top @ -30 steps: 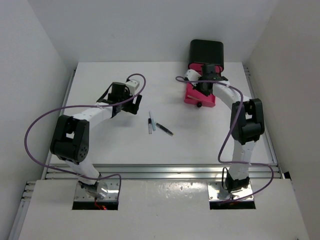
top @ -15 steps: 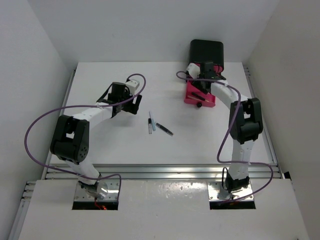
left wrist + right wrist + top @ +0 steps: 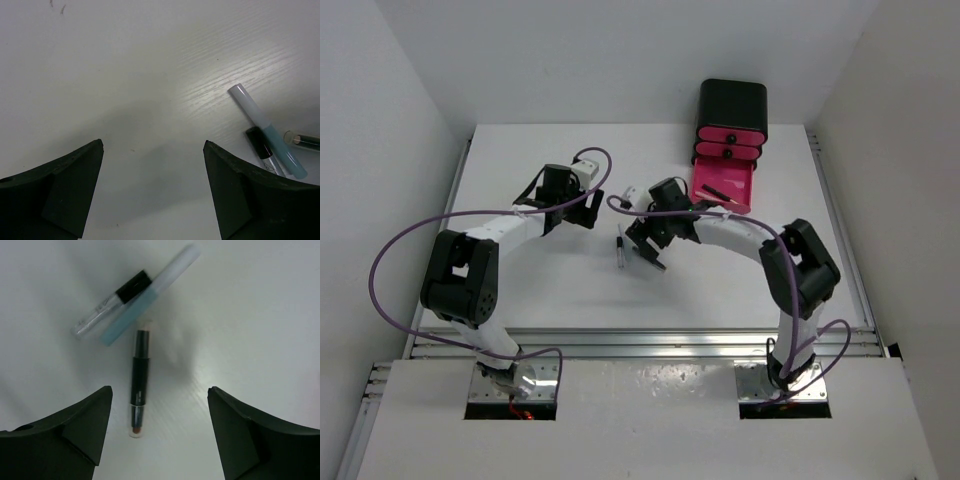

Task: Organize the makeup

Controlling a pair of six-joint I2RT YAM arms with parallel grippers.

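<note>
My right gripper hangs wide open over the middle of the table, holding nothing; between its fingers, on the tabletop, lies a black stick; just beyond it a pale blue stick and a clear black-capped stick lie side by side, touching; my left gripper is spread wide too, empty, just left of these sticks; at the table's far right edge stands a black box, its lowest pink drawer pulled out, a dark stick inside.

White table: three sticks, drawer box
</note>
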